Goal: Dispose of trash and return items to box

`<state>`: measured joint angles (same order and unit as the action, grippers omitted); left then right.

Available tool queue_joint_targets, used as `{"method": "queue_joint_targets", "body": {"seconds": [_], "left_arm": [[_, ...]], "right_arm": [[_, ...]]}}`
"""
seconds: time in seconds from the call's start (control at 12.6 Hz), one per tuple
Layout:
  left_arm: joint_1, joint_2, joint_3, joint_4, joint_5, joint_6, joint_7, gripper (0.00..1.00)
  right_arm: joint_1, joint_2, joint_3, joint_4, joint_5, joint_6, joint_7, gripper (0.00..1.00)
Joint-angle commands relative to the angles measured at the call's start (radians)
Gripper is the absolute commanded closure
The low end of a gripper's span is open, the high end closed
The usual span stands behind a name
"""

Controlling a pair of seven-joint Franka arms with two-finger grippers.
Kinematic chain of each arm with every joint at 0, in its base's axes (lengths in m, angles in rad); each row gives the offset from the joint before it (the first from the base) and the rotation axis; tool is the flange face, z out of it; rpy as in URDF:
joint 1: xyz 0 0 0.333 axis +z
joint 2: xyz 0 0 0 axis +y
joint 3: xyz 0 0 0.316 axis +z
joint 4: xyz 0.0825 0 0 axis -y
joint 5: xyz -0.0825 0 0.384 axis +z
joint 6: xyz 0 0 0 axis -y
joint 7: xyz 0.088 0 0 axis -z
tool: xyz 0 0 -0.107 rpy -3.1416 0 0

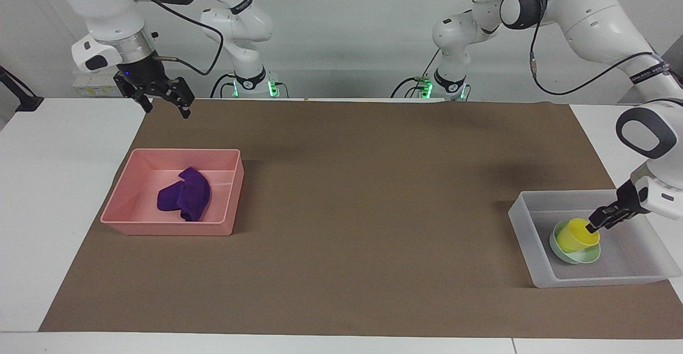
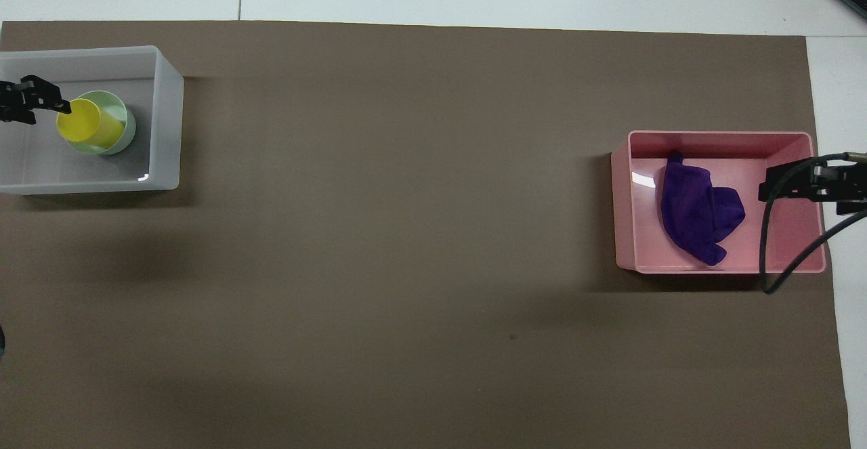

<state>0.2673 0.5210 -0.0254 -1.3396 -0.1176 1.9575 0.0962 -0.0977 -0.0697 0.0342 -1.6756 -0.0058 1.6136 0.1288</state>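
Yellow cup [image 2: 87,126] nested in mint bowl [image 2: 122,124] (inside box [image 2: 166,120]); left hand [image 2: 64,105] alongside

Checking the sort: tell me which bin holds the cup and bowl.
The translucent whitish bin at the left arm's end; the pink bin holds only the purple rag.

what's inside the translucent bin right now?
The translucent bin holds the mint-green bowl, with the yellow cup standing in it. The left gripper is at the cup's rim. The cup hides the bowl's floor.
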Motion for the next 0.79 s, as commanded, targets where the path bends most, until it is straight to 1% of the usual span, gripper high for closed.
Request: {"method": "queue_joint_targets", "body": {"seconds": [0.0,0.08,0.16,0.24,0.32,0.4,0.56,0.63,0.71], "left_arm": [[-0.023,-0.143,-0.002,-0.016,0.012,-0.168,-0.006,0.0],[-0.042,-0.201,-0.001,-0.022,0.027,-0.272,-0.001,0.0],[-0.072,-0.213,-0.002,-0.016,0.061,-0.305,-0.013,0.0],[-0.129,-0.22,-0.002,-0.013,0.106,-0.316,-0.027,0.0],[-0.158,-0.255,-0.004,-0.013,0.146,-0.345,-0.073,0.0],[-0.163,-0.315,-0.013,-0.032,0.156,-0.362,-0.102,0.0],[-0.219,-0.418,0.002,-0.113,0.15,-0.367,-0.116,0.0],[-0.258,-0.471,0.03,-0.169,0.148,-0.39,-0.137,0.0],[-0.313,-0.534,0.073,-0.252,0.15,-0.396,-0.148,0.0]], "right_arm": [[-0.007,-0.013,0.006,-0.012,0.02,-0.008,-0.018,0.0],[-0.007,-0.015,0.006,-0.01,0.02,-0.009,-0.021,0.0],[-0.007,-0.015,0.007,-0.01,0.02,-0.009,-0.021,0.0],[-0.007,-0.013,0.007,-0.01,0.02,-0.009,-0.023,0.0],[-0.007,-0.013,0.006,-0.009,0.02,-0.008,-0.021,0.0],[-0.007,-0.013,0.006,-0.009,0.02,-0.008,-0.021,0.0],[-0.007,-0.012,0.006,-0.007,0.02,-0.006,-0.021,0.0],[-0.008,-0.012,0.006,-0.007,0.02,-0.006,-0.021,0.0],[-0.007,-0.013,0.006,-0.007,0.02,-0.006,-0.021,0.0]]}}
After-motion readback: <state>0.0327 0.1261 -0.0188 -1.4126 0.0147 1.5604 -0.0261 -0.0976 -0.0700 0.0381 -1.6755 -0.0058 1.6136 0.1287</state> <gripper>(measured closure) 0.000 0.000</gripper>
